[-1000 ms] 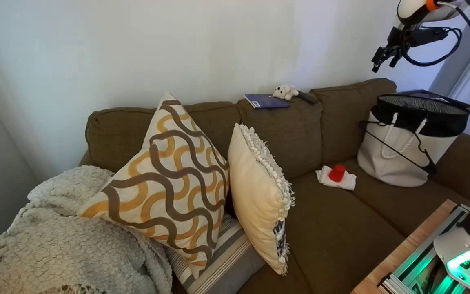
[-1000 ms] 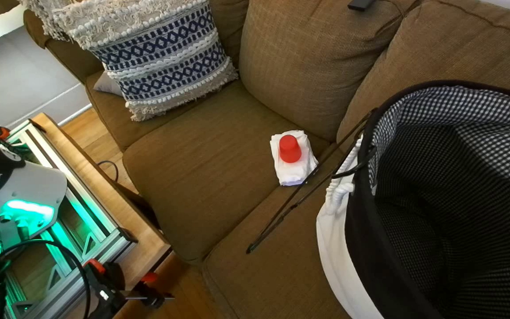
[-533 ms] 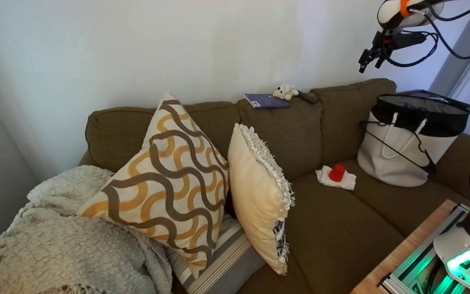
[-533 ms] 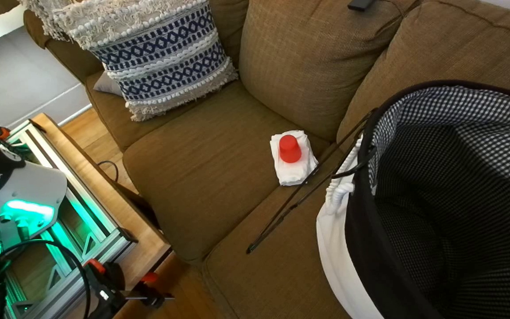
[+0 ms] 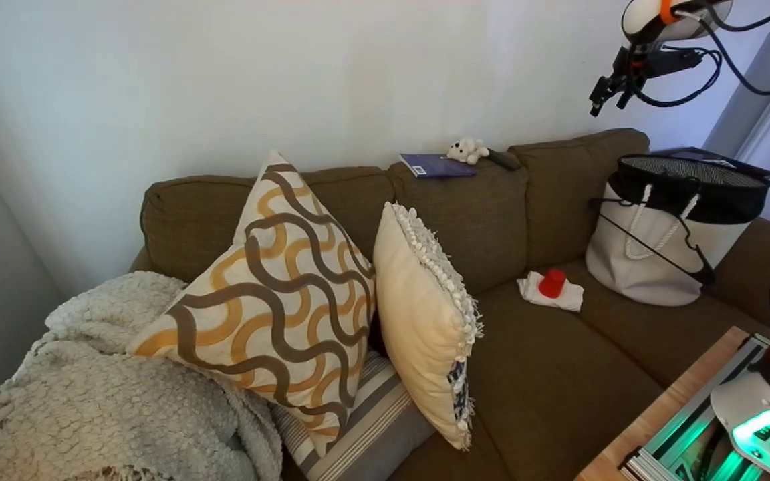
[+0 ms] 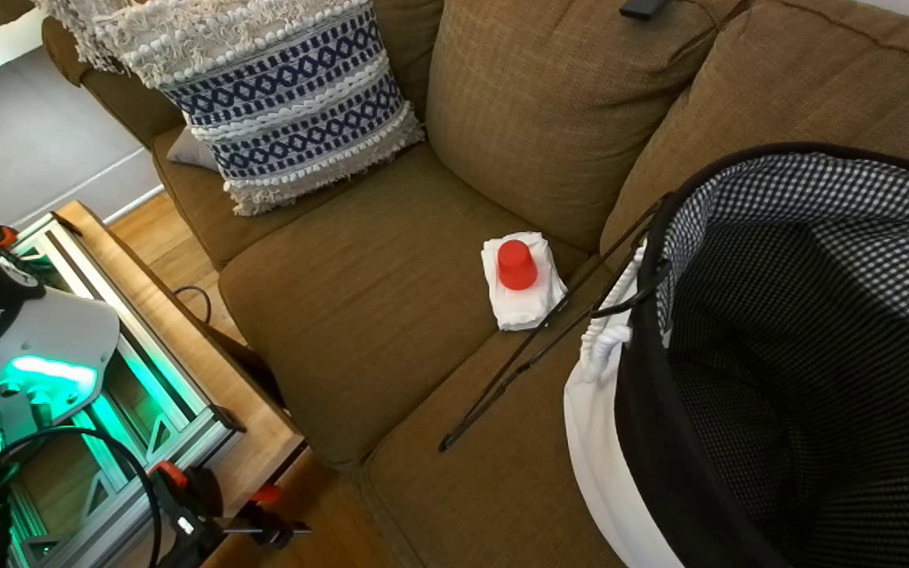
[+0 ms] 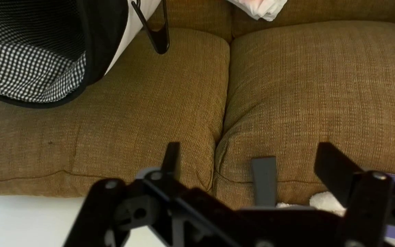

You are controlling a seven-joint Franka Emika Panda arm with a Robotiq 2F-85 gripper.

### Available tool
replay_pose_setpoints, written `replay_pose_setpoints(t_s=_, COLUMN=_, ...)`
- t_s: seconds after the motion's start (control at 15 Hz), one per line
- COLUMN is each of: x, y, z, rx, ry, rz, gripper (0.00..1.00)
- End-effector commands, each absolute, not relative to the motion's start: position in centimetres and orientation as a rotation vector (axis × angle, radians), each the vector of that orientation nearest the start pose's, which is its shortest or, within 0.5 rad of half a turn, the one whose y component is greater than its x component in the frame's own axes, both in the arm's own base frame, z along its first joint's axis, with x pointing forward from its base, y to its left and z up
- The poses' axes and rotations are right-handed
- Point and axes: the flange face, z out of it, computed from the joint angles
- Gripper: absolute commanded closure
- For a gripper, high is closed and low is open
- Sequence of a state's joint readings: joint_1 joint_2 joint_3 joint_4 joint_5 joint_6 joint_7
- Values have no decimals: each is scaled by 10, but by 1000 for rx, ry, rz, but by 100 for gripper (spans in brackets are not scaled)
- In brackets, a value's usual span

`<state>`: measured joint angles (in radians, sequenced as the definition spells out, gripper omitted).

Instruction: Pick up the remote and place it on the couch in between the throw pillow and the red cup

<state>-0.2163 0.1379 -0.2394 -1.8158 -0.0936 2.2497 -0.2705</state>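
Olive-brown couch point(image 5: 559, 374) under a pale wall point(image 5: 224, 80), with the remote point(image 7: 264, 176) up top and the gripper point(image 5: 608, 107) aloft

Plain wall stands behind the couch, and along the top of its backrest point(image 5: 465, 220) we see a row: a purple-blue book point(image 5: 435, 167), a small white plush toy point(image 5: 468, 151), then the slim black remote, one end just beside the toy. We cannot tell whether those two touch.

In an exterior view we see the gripper hanging in the air, higher than the remote, off to its right in that view and well apart from it. In the wrist view its two fingers point(image 7: 333, 168) are spread wide, and the remote shows in the span between them, a little closer to the finger on the right of that view; the gripper's body hides the remote's lower end.

Lower on the couch, the red cup point(image 6: 517, 266) sits on a folded white cloth point(image 6: 524, 313), narrow end up. We find the cream throw pillow point(image 5: 418, 321) farther along, tilted and close beside a larger wavy-patterned pillow point(image 5: 278, 307), so a stretch of couch separates it from the cup. On the cup's other side stands a white-and-black basket point(image 5: 639, 282) with a black hanger point(image 7: 162, 42) at its side.
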Motion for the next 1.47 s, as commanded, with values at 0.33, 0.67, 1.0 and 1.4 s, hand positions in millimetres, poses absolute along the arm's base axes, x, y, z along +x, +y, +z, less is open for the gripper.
replay_pose_setpoints(t_s=0.33, x=639, y=-302, z=463, rx=-3276, ry=272, rz=-208, gripper=0)
replay_pose_setpoints(t_s=0.67, x=644, y=-297, z=450, rx=-3283, ry=284, rz=-176, gripper=0)
replay_pose_setpoints(t_s=1.0, x=643, y=-295, z=461, rx=-3284, ry=281, rz=-202, gripper=0)
replay_pose_setpoints(t_s=1.4, x=672, y=-322, z=416, rx=-3248, ry=325, rz=-186, gripper=0)
